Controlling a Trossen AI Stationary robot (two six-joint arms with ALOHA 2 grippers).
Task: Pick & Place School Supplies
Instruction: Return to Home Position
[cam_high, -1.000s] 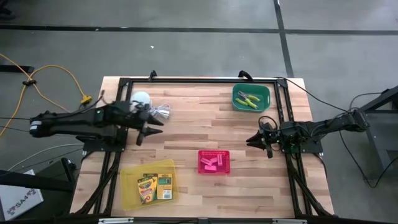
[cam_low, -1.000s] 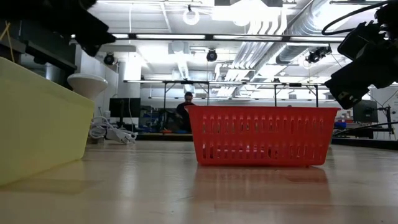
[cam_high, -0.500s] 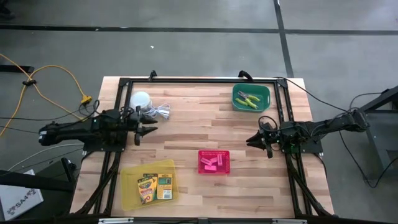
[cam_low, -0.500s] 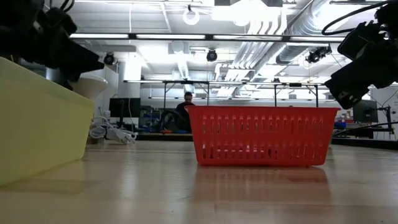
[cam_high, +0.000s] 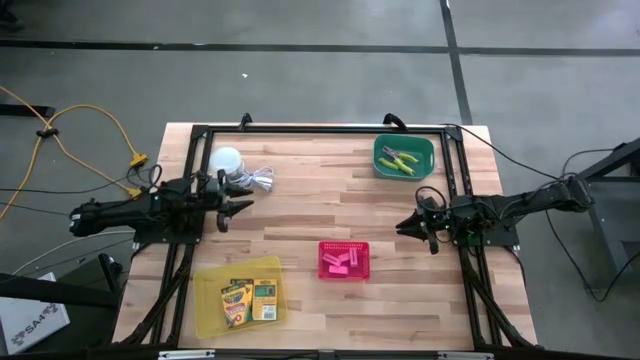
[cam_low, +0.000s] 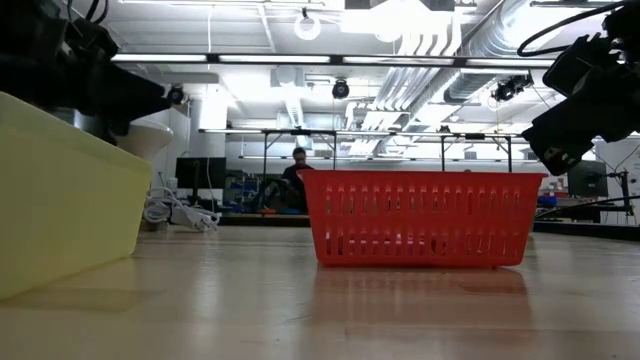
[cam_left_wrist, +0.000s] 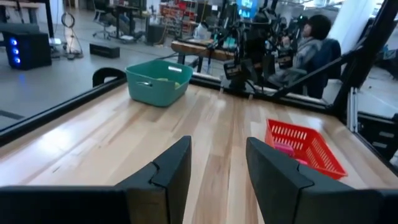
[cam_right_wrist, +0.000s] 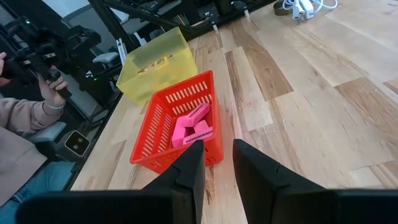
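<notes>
**Both Arms Clear of Trays; Supplies Lie Sorted**

High view: The left gripper (cam_high: 235, 208) hangs over the left side of the table (cam_high: 300, 215), near the white round object (cam_high: 227, 159). The right gripper (cam_high: 405, 226) is at the right side, pointing inward. The pink erasers (cam_high: 342, 262) lie in the red basket (cam_high: 344, 245) at front centre. The crayon boxes (cam_high: 247, 300) lie flat in the yellow tray (cam_high: 208, 300) at front left. The scissors (cam_high: 400, 158) lie in the green tray (cam_high: 427, 150) at the far right.

Low view: The basket stands on the table beside the yellow tray. Both arms are raised above the table surface. A person (cam_low: 303, 160) is in the room behind.

Left wrist view: The fingers (cam_left_wrist: 168, 174) are partly open with nothing between them.

Right wrist view: The fingers (cam_right_wrist: 186, 180) are narrowly parted and empty. The basket with the erasers is directly ahead, and the yellow tray is beyond it.
</notes>
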